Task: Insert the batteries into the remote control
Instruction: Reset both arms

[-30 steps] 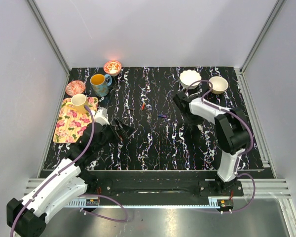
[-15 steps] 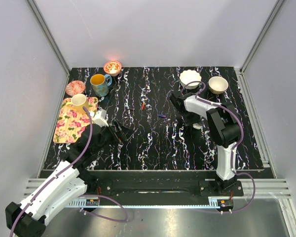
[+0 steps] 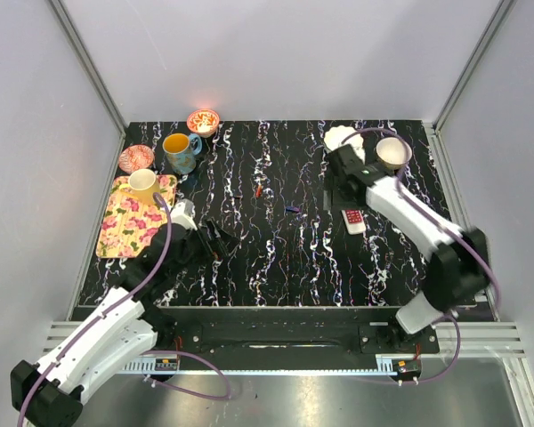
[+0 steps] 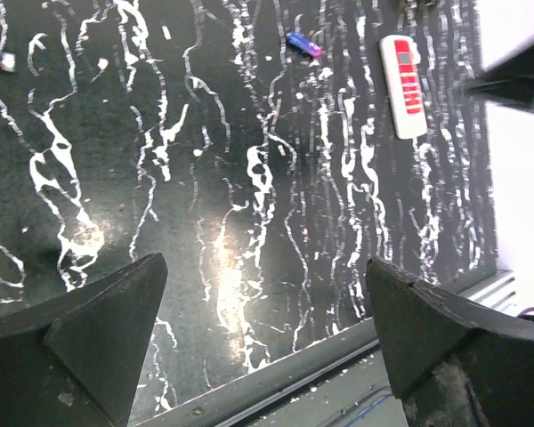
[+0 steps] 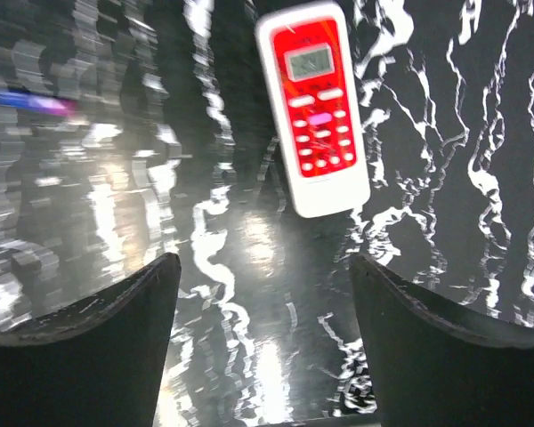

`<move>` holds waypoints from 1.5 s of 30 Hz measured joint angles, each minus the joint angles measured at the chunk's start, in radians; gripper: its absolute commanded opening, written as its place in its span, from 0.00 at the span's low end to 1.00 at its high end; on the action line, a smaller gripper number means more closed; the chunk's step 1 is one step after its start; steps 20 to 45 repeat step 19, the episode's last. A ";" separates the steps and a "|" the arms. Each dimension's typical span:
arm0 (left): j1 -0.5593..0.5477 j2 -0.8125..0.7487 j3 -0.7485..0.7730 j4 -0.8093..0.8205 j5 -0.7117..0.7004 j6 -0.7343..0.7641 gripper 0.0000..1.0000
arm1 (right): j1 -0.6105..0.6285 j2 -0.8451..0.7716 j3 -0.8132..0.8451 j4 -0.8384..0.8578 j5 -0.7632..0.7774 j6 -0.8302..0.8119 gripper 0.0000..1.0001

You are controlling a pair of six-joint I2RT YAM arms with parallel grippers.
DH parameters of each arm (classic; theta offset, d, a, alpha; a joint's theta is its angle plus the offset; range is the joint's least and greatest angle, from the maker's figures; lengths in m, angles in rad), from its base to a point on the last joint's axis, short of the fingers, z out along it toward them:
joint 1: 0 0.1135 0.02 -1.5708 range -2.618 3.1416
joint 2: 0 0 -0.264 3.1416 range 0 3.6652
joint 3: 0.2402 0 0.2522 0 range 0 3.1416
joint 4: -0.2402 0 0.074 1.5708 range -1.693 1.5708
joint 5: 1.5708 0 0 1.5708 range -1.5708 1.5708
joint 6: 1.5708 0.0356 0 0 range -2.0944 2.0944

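Observation:
The remote control (image 3: 353,221) (image 5: 313,107) lies flat on the black marbled table with its red button face up; it also shows small in the left wrist view (image 4: 402,84). My right gripper (image 3: 333,196) (image 5: 262,294) hovers just beside it, open, nothing between its fingers. A small blue battery (image 3: 292,210) (image 4: 303,43) lies left of the remote, blurred in the right wrist view (image 5: 31,100). A reddish battery (image 3: 259,190) lies further left. My left gripper (image 3: 221,237) (image 4: 267,302) stands wide open and empty near the table's front left.
Two white bowls (image 3: 340,138) (image 3: 393,153) stand behind the right arm. At the back left are a patterned bowl (image 3: 203,120), a yellow-blue mug (image 3: 180,151), a pink bowl (image 3: 135,158) and a floral tray (image 3: 125,227) with a cup (image 3: 143,183). The table's front edge (image 4: 276,378) is close below the left gripper.
My right gripper has opened and pulled back toward the far side, its elbow swinging right. The remote control now lies uncovered on the table. The left arm has barely moved.

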 measured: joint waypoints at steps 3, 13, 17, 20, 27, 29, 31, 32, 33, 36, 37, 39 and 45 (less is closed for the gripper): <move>0.000 0.043 0.019 -0.039 -0.033 0.008 0.99 | 0.002 -0.248 -0.085 0.092 -0.085 0.016 0.92; 0.000 0.121 0.083 -0.118 -0.151 0.024 0.99 | 0.006 -0.859 -0.731 0.497 -0.308 0.165 1.00; 0.000 0.122 0.095 -0.152 -0.192 0.021 0.99 | 0.006 -0.859 -0.822 0.512 -0.343 0.187 1.00; 0.000 0.123 0.102 -0.156 -0.199 0.021 0.99 | 0.006 -0.861 -0.821 0.531 -0.348 0.185 1.00; 0.000 0.123 0.102 -0.156 -0.199 0.021 0.99 | 0.006 -0.861 -0.821 0.531 -0.348 0.185 1.00; 0.000 0.123 0.102 -0.156 -0.199 0.021 0.99 | 0.006 -0.861 -0.821 0.531 -0.348 0.185 1.00; 0.000 0.123 0.102 -0.156 -0.199 0.021 0.99 | 0.006 -0.861 -0.821 0.531 -0.348 0.185 1.00; 0.000 0.123 0.102 -0.156 -0.199 0.021 0.99 | 0.006 -0.861 -0.821 0.531 -0.348 0.185 1.00; 0.000 0.123 0.102 -0.156 -0.199 0.021 0.99 | 0.006 -0.861 -0.821 0.531 -0.348 0.185 1.00; 0.000 0.123 0.102 -0.156 -0.199 0.021 0.99 | 0.006 -0.861 -0.821 0.531 -0.348 0.185 1.00; 0.000 0.123 0.102 -0.156 -0.199 0.021 0.99 | 0.006 -0.861 -0.821 0.531 -0.348 0.185 1.00; 0.000 0.123 0.102 -0.156 -0.199 0.021 0.99 | 0.006 -0.861 -0.821 0.531 -0.348 0.185 1.00; 0.000 0.123 0.102 -0.156 -0.199 0.021 0.99 | 0.006 -0.861 -0.821 0.531 -0.348 0.185 1.00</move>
